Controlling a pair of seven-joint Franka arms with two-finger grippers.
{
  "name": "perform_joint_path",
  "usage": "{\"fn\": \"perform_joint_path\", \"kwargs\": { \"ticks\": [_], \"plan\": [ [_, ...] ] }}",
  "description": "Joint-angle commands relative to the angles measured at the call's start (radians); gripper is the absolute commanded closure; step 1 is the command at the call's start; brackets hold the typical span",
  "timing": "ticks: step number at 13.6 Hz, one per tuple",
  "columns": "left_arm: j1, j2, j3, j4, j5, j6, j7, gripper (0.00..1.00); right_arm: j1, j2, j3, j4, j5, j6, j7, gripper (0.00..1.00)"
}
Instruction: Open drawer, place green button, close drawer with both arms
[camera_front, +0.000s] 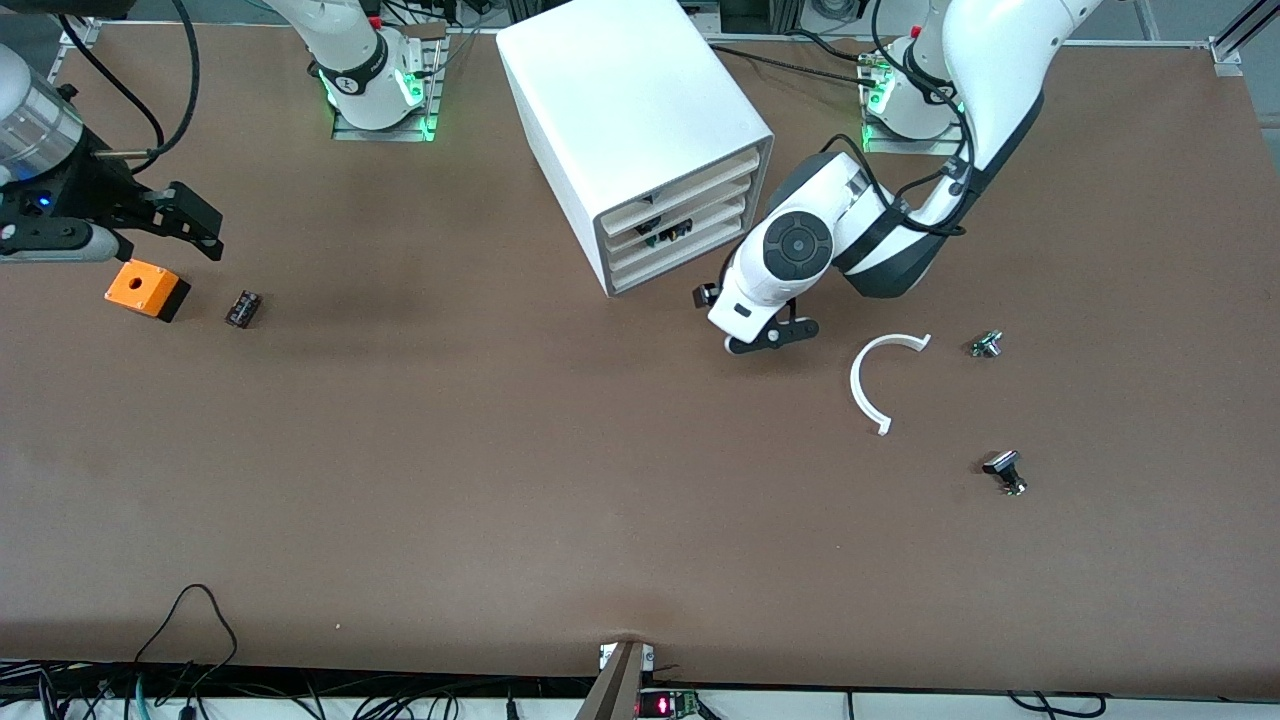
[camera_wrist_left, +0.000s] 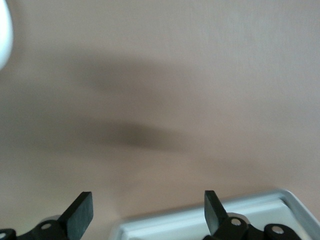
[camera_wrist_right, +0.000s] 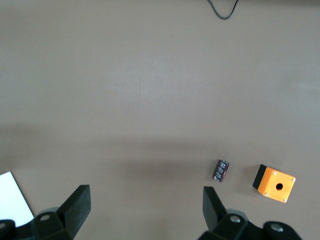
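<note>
I work in a robotics lab. My two arms are bolted to metal base plates (camera_front: 380, 125) with green indicator lights along a wide brown table (camera_front: 500, 450), with black cables (camera_front: 190, 620) trailing off its edges and aluminium framing (camera_front: 1225, 45) at the corner.

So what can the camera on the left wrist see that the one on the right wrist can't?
Both wrist views show the white cabinet, in the left one edging in below the open left gripper, with a dark shadow across the table.

Only the right wrist view shows the orange box with a hole, the small dark part beside it, and a black cable, all seen past the open right gripper.

Both show two spread black fingers holding nothing, over the bare brown table. Neither shows a green button.
</note>
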Motion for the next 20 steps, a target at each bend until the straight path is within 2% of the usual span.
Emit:
{"fn": "perform_joint_path", "kwargs": {
  "ticks": [1,6,9,11,12,14,16,17,19,20],
  "plan": [
    [0.019,-0.046,-0.005,0.027,0.128,-0.063,0.146,0.02,-0.01,0.023,0.008,0.047,0.018,-0.007,-0.022,0.01],
    [0.178,-0.039,0.004,0.147,0.162,-0.079,0.632,0.02,-0.011,0.024,0.008,0.05,0.02,-0.004,-0.032,0.01],
    [0.241,-0.048,0.035,0.209,0.148,-0.139,0.71,0.01,-0.011,0.024,0.007,0.05,0.031,-0.004,-0.029,0.01],
    [0.251,-0.091,0.072,0.214,0.124,-0.155,0.751,0.01,-0.014,0.023,0.006,0.052,0.04,-0.006,-0.026,0.01],
    [0.249,-0.121,0.114,0.21,0.078,-0.159,0.78,0.01,-0.014,0.023,0.006,0.052,0.04,-0.006,-0.026,0.01],
    [0.191,-0.189,0.254,0.205,-0.055,-0.173,0.858,0.01,-0.014,0.024,0.006,0.052,0.04,-0.006,-0.026,0.01],
    [0.075,-0.274,0.461,0.191,-0.164,-0.217,0.926,0.01,-0.011,0.023,0.006,0.052,0.04,-0.006,-0.023,0.01],
    [0.05,-0.323,0.513,0.168,-0.174,-0.236,0.978,0.01,-0.014,0.024,0.006,0.052,0.04,-0.006,-0.021,0.01],
    [0.044,-0.461,0.553,0.049,-0.189,-0.236,1.004,0.01,-0.011,0.023,0.006,0.052,0.04,-0.006,-0.019,0.01],
    [0.024,-0.536,0.61,-0.041,-0.265,-0.219,1.019,0.01,-0.014,0.023,0.006,0.052,0.04,-0.006,-0.019,0.01]
  ]
}}
